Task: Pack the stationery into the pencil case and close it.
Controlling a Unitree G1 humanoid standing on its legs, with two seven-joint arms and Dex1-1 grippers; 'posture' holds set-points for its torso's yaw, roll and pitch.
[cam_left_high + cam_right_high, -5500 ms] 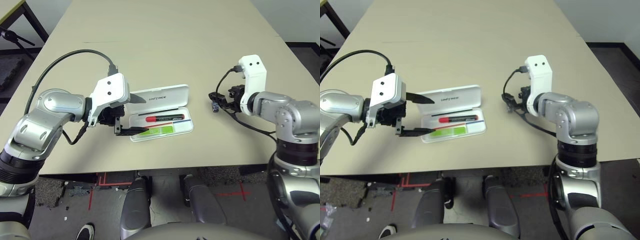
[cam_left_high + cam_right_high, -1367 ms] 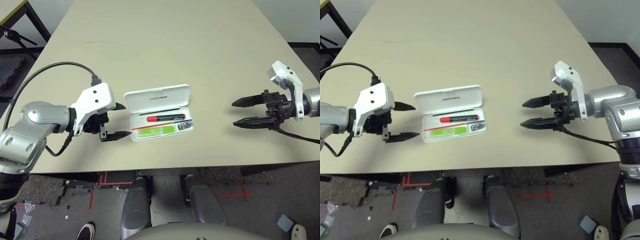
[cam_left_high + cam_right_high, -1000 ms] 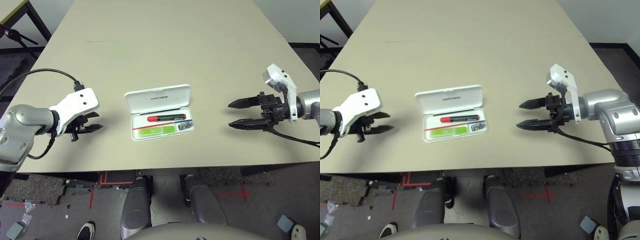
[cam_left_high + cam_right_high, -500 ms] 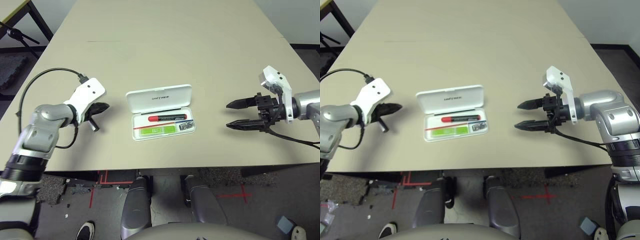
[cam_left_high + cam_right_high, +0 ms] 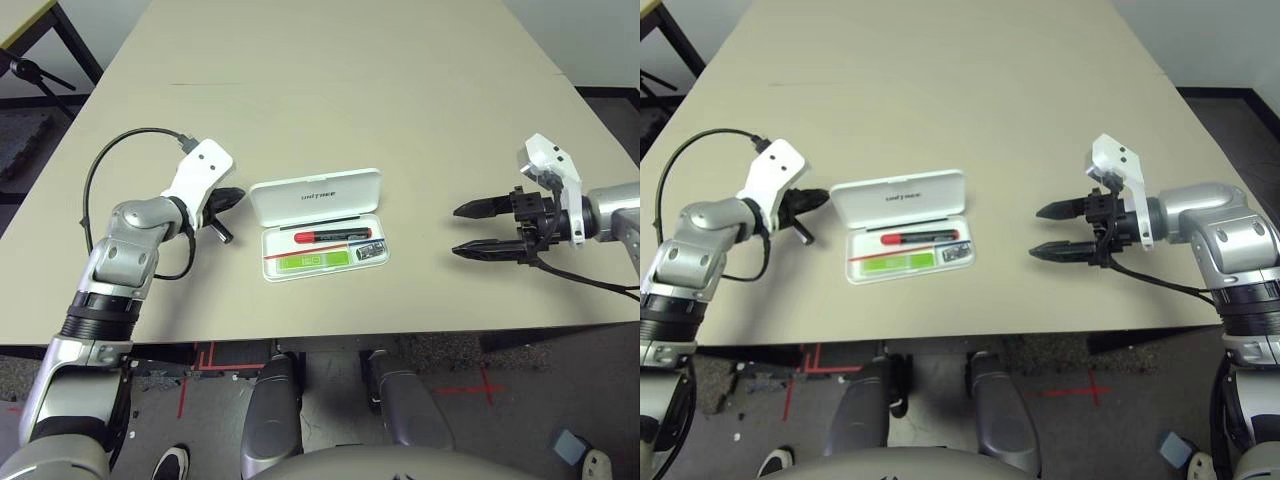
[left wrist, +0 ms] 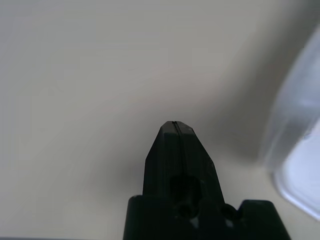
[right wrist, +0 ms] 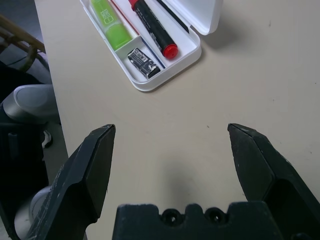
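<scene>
The white pencil case (image 5: 315, 193) lies open at the table's middle, lid folded back. In its tray lie the red marker (image 5: 330, 236), the light green highlighter (image 5: 310, 260) and the small dark block (image 5: 370, 251); the right wrist view shows the same highlighter (image 7: 110, 25), marker (image 7: 152, 27) and block (image 7: 142, 62). My left gripper (image 5: 234, 195) is shut on nothing, its tip just left of the lid's left edge; whether it touches I cannot tell. Well to the case's right, my right gripper (image 5: 457, 230) hangs open and empty, pointing at it.
The beige table (image 5: 330, 90) stretches far behind the case. Its front edge runs close below the case and both grippers. A black cable (image 5: 120, 150) loops over the left forearm.
The dark block, earlier in my right gripper, now lies in the tray. My left gripper moved away from the tray, swung out left, shut, and came back to the lid's left edge.
</scene>
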